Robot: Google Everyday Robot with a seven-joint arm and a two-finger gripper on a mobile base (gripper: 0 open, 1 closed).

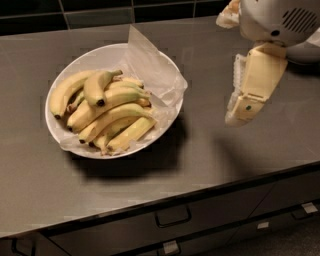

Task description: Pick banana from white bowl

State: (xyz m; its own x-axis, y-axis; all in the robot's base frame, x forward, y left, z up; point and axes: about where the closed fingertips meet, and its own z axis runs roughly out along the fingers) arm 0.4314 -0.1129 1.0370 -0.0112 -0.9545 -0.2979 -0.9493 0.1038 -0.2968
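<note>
The wide white bowl (90,56), lined with crinkled white paper (152,70), sits left of centre on the grey counter and holds several bananas. The short, curved banana (96,87) lies on top of the pile at the upper left, with its greenish stem pointing right and its black tip toward me. My gripper (239,115) hangs above the counter to the right of the bowl. It points down, is well clear of the rim and holds nothing.
The longer bananas (112,117) lie in the left and front of the bowl. The grey counter (210,160) runs to a front edge with drawers (172,217) below. A dark tiled wall (100,12) stands behind. A pale object (227,15) shows at the top right behind my arm.
</note>
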